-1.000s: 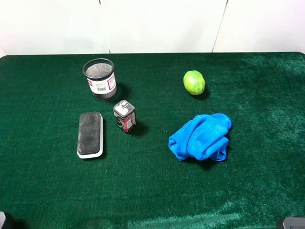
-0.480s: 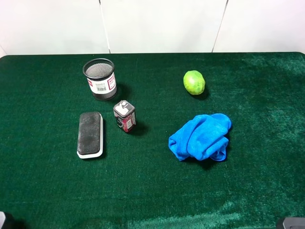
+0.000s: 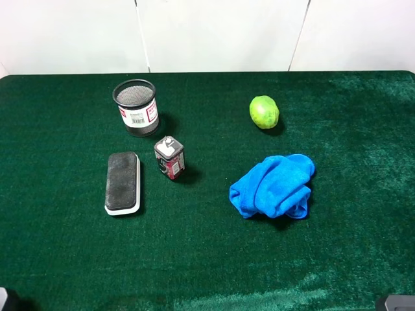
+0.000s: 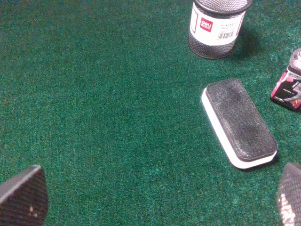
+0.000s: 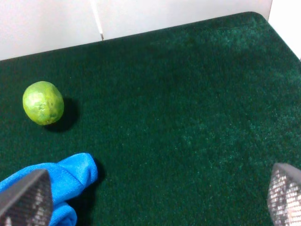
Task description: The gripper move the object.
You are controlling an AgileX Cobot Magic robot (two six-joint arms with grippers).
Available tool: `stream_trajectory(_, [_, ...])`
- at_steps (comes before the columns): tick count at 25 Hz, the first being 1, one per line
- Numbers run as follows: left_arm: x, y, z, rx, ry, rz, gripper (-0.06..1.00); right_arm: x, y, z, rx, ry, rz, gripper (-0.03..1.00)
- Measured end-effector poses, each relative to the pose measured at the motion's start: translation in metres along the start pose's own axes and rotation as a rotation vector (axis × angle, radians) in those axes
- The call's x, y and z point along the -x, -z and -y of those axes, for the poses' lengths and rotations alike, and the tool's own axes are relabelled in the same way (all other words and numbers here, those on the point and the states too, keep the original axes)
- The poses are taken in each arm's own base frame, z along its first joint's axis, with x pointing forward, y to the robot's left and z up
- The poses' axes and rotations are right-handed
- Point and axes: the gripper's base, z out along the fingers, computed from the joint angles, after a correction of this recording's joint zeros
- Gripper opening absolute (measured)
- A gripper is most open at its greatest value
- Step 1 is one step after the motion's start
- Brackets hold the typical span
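The object, a flat board eraser (image 3: 122, 183) with a black felt top and white base, lies on the green felt at the left, between the table's left side and a small can. In the left wrist view the eraser (image 4: 239, 122) rests ahead of my left gripper (image 4: 157, 197), apart from it. The left fingertips (image 4: 23, 197) stand wide open with only felt between them. My right gripper (image 5: 155, 197) is also open and holds nothing. In the exterior high view only slivers of the arms show at the bottom corners.
A black mesh cup (image 3: 136, 107) stands behind the eraser and a small red-and-grey can (image 3: 170, 157) just right of it. A green lime (image 3: 264, 111) and a crumpled blue cloth (image 3: 273, 186) lie at centre right. A white wall backs the table.
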Motion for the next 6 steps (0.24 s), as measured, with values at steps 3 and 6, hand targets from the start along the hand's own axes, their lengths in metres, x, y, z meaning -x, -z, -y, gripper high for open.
stream_trajectory(3, [0.0000,0.0000,0.0000,0.000,0.000,0.000,0.99,0.0000,0.0000,0.0000,0.000,0.000,0.000,0.70])
stream_trajectory(6, [0.0000,0.0000,0.0000,0.000,0.000,0.000,0.99,0.0000,0.0000,0.0000,0.000,0.000,0.000,0.70])
